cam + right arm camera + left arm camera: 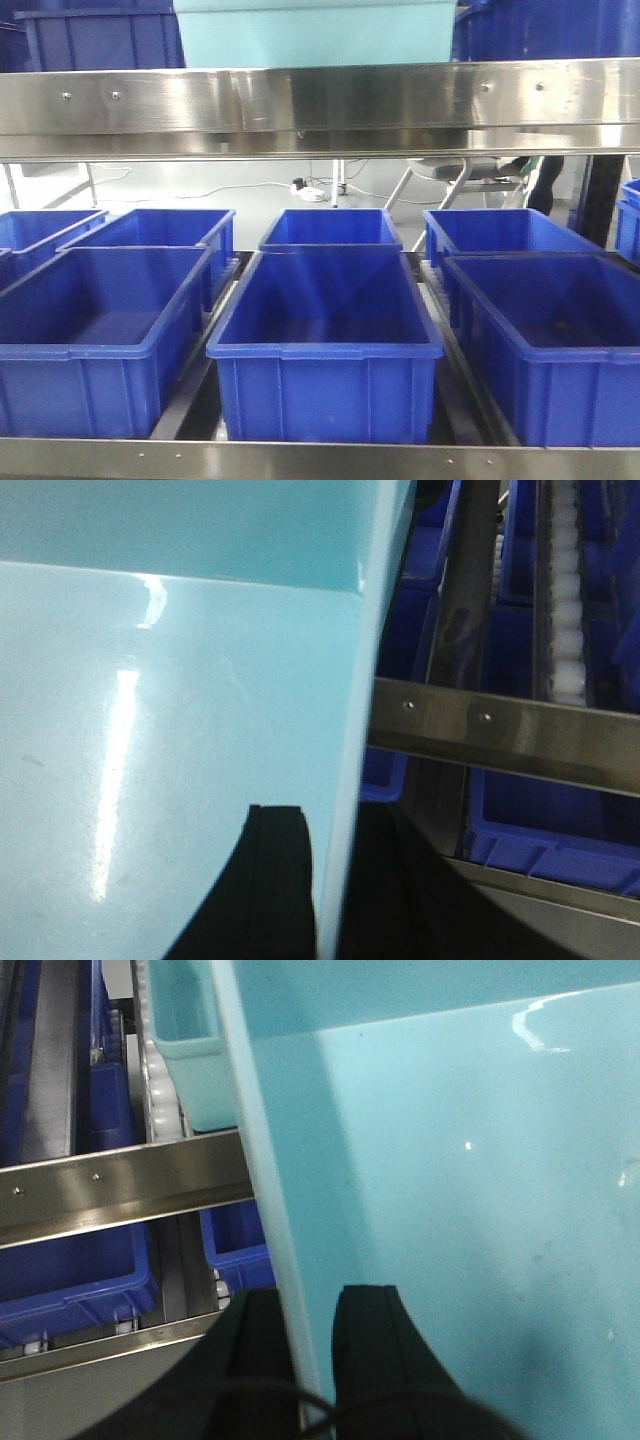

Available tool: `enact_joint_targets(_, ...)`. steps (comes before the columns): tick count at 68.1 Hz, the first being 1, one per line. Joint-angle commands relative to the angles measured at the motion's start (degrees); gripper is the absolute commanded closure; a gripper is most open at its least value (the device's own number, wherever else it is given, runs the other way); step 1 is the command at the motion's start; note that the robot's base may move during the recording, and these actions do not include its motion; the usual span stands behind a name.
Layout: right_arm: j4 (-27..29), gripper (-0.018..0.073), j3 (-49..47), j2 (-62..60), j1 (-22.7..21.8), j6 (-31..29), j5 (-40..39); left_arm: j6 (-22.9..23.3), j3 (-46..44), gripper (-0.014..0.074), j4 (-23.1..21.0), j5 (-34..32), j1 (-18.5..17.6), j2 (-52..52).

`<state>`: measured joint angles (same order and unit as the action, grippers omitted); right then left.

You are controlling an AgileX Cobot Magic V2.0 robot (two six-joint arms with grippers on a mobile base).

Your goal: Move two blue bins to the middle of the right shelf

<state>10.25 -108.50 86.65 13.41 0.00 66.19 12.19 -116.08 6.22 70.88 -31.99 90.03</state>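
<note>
A pale blue bin (315, 30) sits above the steel rail at the top centre of the front view, where neither gripper shows. Its inside (450, 1160) fills the right part of the left wrist view. My left gripper (312, 1305) is shut on the bin's left wall, one black finger inside and one outside. In the right wrist view my right gripper (335, 825) is shut on the right wall of the same bin (180, 680). A second pale blue bin (190, 1060) stands just beyond it on the roller lane.
A steel shelf rail (320, 100) crosses below the held bin. The level underneath holds several dark blue bins (325, 330) in rows. More dark blue bins (560, 820) and white rollers (565, 630) lie to the right.
</note>
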Motion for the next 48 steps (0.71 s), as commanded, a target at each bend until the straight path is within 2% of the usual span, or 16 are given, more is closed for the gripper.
enact_joint_targets(1,-1.0,0.0721,-0.7,-0.5,-0.2,-1.0,-2.3,-1.0,-0.7,0.0707,-0.5,-1.8,-0.4,-1.1)
enact_joint_targets(48,-1.0,0.0721,-0.7,-0.5,-0.2,-1.0,-2.3,-1.0,-0.7,0.0707,-0.5,-1.8,-0.4,-1.1)
